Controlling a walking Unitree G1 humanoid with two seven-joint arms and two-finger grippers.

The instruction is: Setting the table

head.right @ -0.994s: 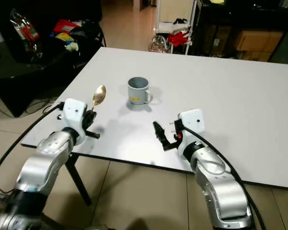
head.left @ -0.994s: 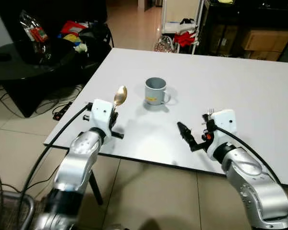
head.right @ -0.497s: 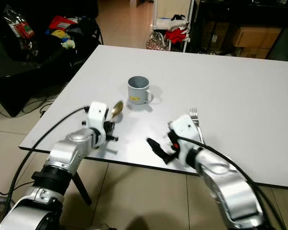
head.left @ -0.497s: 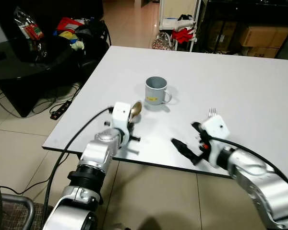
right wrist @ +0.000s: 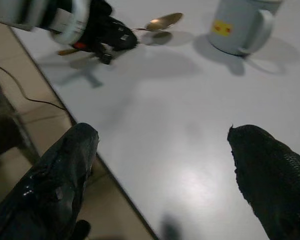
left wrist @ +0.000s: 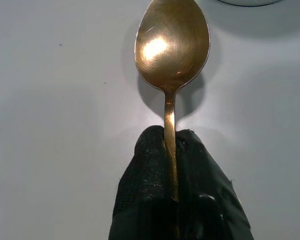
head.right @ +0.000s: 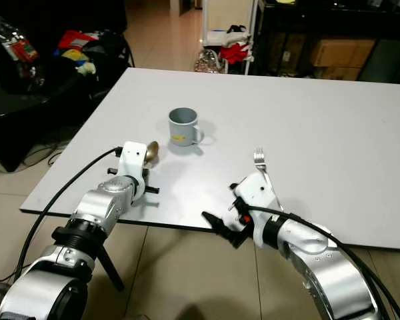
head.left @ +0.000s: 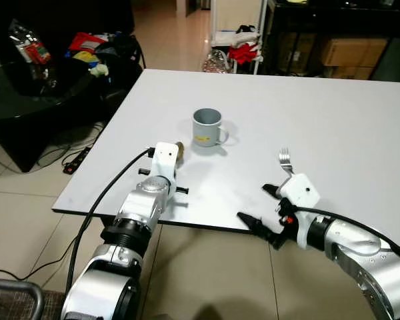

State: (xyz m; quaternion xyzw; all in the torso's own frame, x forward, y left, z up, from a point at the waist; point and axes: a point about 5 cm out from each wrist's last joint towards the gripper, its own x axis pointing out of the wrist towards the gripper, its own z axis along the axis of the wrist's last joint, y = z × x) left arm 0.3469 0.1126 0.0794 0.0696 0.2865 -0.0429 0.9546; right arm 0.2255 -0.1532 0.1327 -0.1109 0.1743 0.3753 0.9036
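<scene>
A white table (head.left: 360, 127) carries a grey mug (head.left: 206, 127) with a yellow mark, standing upright toward the table's near-left part, its handle turned toward the robot's right. The left gripper (left wrist: 172, 150) hovers low over the table just beside the mug, nearer the front edge, its fingers (left wrist: 145, 185) clamped on the handle of a gold spoon (left wrist: 172, 45); the bowl points toward the mug and casts a shadow right beneath it. A fork (head.left: 285, 161) lies on the table on the mug's right, tines pointing away from the robot. The right gripper (right wrist: 165, 170) straddles the table's front edge near the fork, fingers (right wrist: 55, 180) spread wide apart and holding nothing. Bare white surface stretches behind and right of the mug. Tiled floor (head.left: 27, 193) lies below the front edge.
</scene>
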